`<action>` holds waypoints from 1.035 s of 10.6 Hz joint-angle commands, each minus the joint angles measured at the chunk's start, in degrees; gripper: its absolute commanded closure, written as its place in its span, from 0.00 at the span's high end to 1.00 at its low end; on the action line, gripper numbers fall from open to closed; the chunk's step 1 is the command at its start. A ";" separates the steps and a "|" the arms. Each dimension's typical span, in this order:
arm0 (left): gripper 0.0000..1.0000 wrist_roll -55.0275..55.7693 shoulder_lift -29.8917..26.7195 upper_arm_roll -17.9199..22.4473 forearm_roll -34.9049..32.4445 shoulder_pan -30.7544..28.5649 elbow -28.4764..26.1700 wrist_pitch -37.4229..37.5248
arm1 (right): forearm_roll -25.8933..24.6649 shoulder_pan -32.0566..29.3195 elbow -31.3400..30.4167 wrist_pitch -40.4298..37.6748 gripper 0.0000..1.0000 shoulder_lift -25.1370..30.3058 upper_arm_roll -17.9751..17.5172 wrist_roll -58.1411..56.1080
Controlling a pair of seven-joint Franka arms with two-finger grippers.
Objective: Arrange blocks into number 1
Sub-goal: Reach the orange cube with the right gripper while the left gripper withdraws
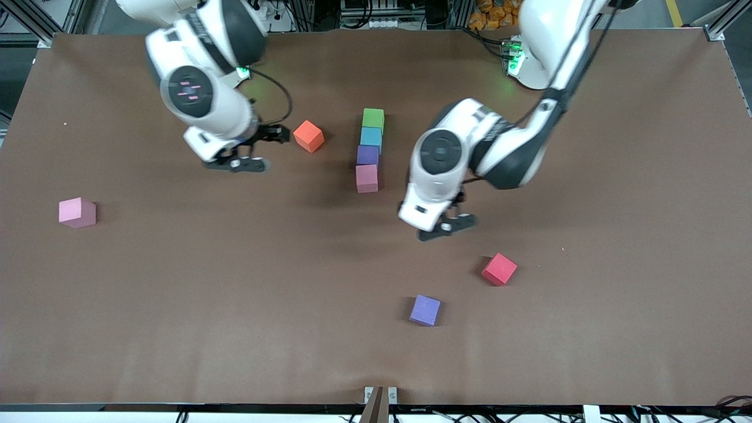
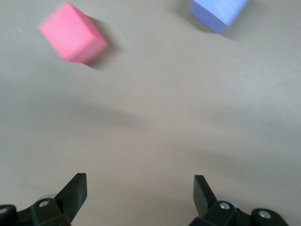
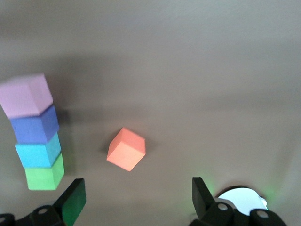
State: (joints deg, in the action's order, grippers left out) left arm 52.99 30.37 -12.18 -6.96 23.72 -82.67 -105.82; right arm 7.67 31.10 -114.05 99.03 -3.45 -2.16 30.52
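Four blocks lie in a straight touching column mid-table: green farthest from the front camera, then light blue, dark purple and pink nearest. The right wrist view shows the same column: green, light blue, dark purple, pink. The orange block sits apart, turned askew, beside the column toward the right arm's end. My right gripper is open and empty beside the orange block. My left gripper is open and empty over bare table between the column and the red cube.
A red cube and a lavender cube lie nearer the front camera than the left gripper. A second pink cube sits alone at the right arm's end of the brown table.
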 commanded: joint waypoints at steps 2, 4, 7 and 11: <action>1.00 -5.86 -9.00 -0.83 -0.07 -10.68 -6.96 1.93 | -1.07 9.91 -8.36 8.61 1.00 -1.37 -0.12 0.33; 1.00 -11.47 -11.90 -0.92 -0.07 -16.56 -8.20 3.33 | -3.00 12.66 -10.22 11.35 1.00 -4.36 -0.21 -1.15; 1.00 -21.24 -15.33 -0.83 -0.16 -21.16 -10.74 5.63 | -3.09 16.86 -12.77 11.53 1.00 -4.46 -0.12 -8.10; 1.00 -37.83 -23.57 3.88 -0.07 -21.80 -18.72 5.63 | -3.10 17.77 -15.14 14.07 1.00 -5.86 -0.21 -20.12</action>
State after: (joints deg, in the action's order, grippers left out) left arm 21.41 13.76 -11.21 -7.00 1.07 -94.72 -100.13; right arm 5.31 48.50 -127.31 111.00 -9.52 -2.73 14.68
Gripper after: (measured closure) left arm 0.000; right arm 0.000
